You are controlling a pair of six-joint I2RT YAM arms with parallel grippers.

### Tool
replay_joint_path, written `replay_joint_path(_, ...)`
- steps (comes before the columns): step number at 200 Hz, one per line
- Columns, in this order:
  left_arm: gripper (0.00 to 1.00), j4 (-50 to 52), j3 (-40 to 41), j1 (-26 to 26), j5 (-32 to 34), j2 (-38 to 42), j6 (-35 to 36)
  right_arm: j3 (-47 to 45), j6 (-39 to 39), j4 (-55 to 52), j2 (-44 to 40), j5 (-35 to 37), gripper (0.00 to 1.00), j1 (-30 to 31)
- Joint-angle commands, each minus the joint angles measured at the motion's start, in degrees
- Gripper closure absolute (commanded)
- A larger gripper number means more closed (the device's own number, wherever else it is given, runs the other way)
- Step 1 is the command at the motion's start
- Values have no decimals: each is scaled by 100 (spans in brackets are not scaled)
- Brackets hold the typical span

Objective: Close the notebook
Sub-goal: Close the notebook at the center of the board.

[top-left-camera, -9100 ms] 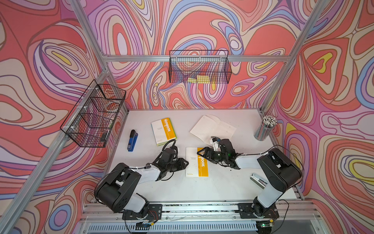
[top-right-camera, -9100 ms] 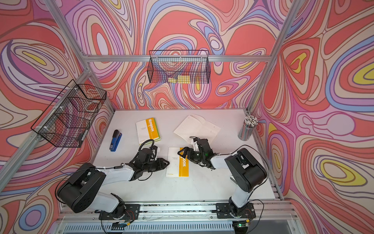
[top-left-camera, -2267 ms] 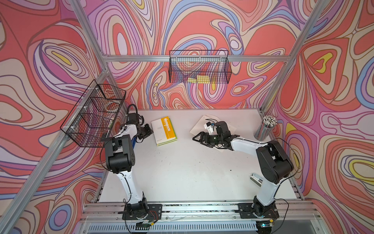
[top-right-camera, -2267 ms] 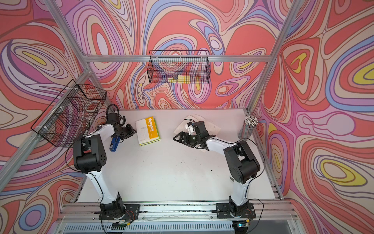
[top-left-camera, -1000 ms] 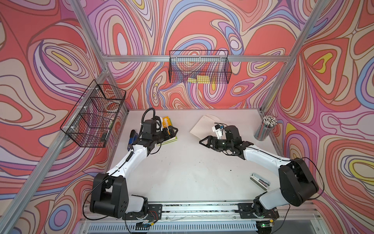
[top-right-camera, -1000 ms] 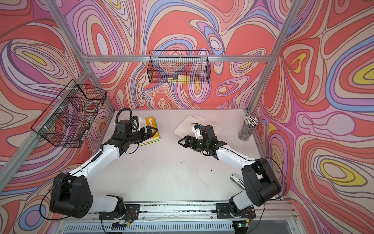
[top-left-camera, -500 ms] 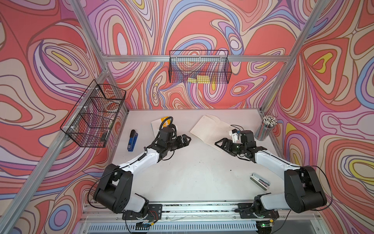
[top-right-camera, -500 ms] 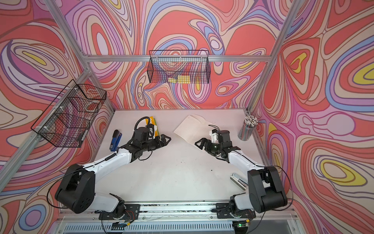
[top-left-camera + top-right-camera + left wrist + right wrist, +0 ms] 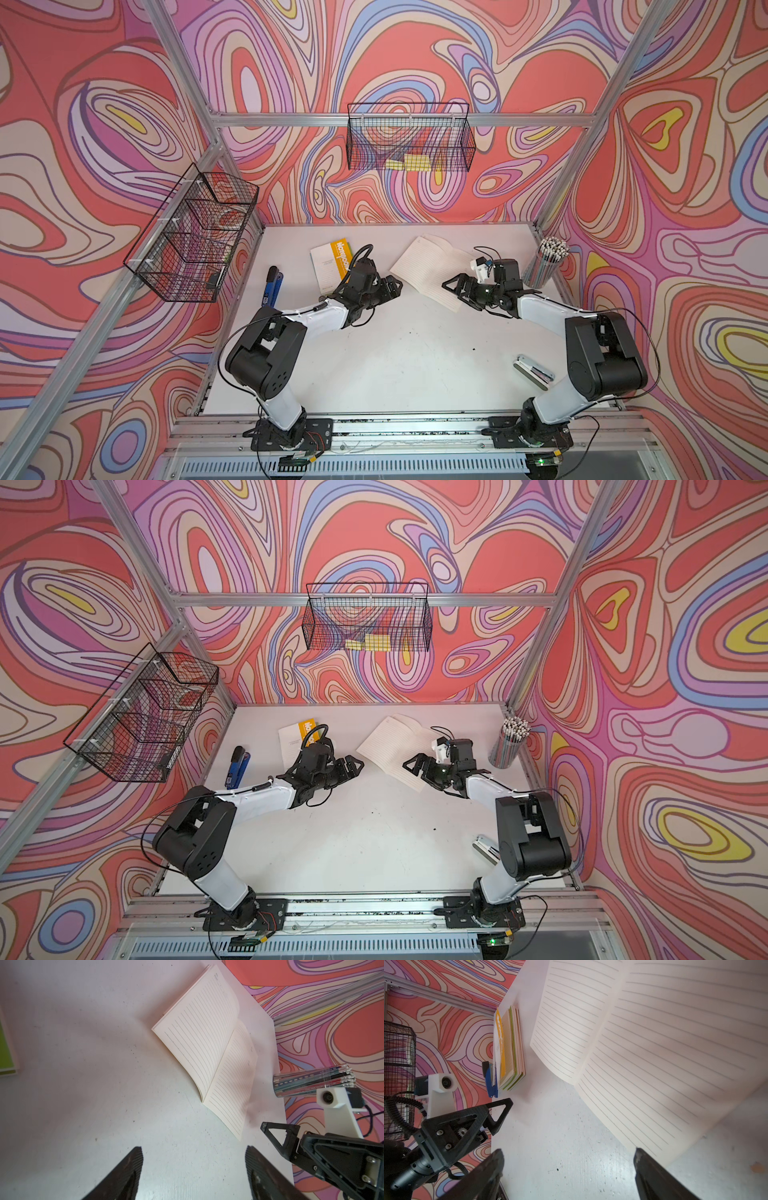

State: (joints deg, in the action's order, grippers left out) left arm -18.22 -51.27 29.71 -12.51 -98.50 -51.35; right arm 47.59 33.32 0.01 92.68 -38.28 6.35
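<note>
The notebook [image 9: 430,264] [image 9: 392,746] lies open on the white table, lined pages up, toward the back right. In both top views my left gripper [image 9: 395,286] [image 9: 357,766] hovers just left of it, open and empty. My right gripper [image 9: 453,291] [image 9: 415,771] sits at its near right corner, also open. The left wrist view has the notebook [image 9: 207,1043] ahead of the open left gripper [image 9: 194,1153], with bare table between the jaws. In the right wrist view the open right gripper [image 9: 569,1153] has one fingertip [image 9: 640,1155] at the edge of the notebook [image 9: 654,1043].
A stack of closed notebooks [image 9: 332,266] with an orange-striped cover lies behind the left arm. A blue stapler [image 9: 272,284] is left of it. A pencil cup [image 9: 548,262] stands at the right wall, a silver stapler [image 9: 534,372] lies near the right arm's base, and wire baskets [image 9: 409,139] hang on the walls.
My left gripper has swung right from the closed notebook stack toward the open notebook's left side. My right gripper has shifted right along the notebook's near edge.
</note>
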Motion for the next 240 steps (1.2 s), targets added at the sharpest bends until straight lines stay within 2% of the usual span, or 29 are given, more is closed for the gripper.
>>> replay_joint_path(1,23,-702,-145,56,255,-380,-481,155,-150,233,172,14,2,-100)
replay_joint_path(49,26,-1014,-583,126,322,-1095,-801,189,-67,589,659,-291,2,-377)
replay_joint_path(120,29,-1180,-968,201,509,-1739,-1092,224,73,922,1100,-411,2,-415)
replay_joint_path(240,39,-1786,-969,308,823,-2171,-1465,216,103,912,1199,-522,1,-415)
